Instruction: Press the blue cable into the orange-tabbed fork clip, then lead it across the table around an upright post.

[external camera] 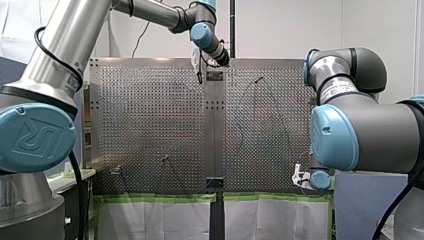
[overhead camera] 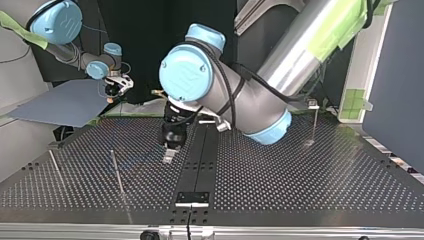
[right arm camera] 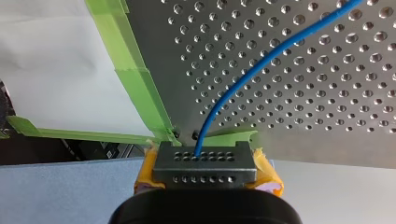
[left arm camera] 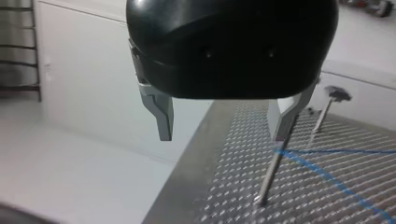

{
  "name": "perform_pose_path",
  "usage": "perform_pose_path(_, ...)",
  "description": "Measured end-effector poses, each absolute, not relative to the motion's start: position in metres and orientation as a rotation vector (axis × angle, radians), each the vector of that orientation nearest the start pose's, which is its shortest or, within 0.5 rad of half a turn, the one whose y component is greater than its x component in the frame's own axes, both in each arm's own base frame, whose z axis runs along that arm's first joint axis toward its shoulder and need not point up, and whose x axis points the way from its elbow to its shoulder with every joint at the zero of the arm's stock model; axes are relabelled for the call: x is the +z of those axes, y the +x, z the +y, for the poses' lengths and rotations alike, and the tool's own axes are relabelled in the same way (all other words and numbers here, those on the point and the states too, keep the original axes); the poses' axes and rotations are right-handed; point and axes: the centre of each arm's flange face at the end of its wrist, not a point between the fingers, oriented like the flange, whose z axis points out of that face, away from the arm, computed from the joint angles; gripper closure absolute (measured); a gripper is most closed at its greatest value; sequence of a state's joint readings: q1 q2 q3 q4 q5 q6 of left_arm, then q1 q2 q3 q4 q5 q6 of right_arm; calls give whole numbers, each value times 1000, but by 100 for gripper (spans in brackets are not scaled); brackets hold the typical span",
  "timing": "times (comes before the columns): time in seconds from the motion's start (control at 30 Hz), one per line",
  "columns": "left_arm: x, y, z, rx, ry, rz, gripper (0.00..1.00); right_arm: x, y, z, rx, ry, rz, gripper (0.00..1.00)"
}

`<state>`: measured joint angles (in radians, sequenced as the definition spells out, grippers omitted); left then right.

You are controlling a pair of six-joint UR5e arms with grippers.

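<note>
While the right pincer (right arm camera: 204,163) pinches the blue cable (right arm camera: 243,79) just off the surface (right arm camera: 317,107) — likely for tension — the left pincer (left arm camera: 222,135) hangs spread beside an upright post (left arm camera: 271,172).

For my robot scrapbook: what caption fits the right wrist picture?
My right claw grips the blue cable at the holey table corner.

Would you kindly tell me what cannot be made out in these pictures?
The orange-tabbed fork clip: too small to identify in any view.
The blue cable, its end: right wrist view, hidden behind my right pincer and its grey block.
Cable's route: front view, too thin against the table.
What lies beyond the post: left wrist view, blocked by my left pincer and its black body.
</note>
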<state>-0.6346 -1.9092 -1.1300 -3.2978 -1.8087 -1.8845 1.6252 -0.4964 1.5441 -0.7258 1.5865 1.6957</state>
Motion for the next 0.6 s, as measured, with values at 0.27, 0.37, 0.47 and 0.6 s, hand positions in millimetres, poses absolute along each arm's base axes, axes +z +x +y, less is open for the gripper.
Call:
perform_pose_path(0.27, 516, 447, -409, -524, -103, 1569, 0, -101, 167, -624, 1137, 1406, -1523, 100)
perform_pose_path(0.37, 522, 442, -399, -530, -157, 1535, 0, -101, 168, -624, 1137, 1407, -1521, 100)
perform_pose_path(0.47, 527, 436, -391, -539, -195, 1505, 0, -101, 168, -624, 1137, 1408, -1521, 100)
perform_pose_path(0.6, 534, 426, -383, -564, -229, 1468, 0, -101, 168, -624, 1137, 1409, -1520, 100)
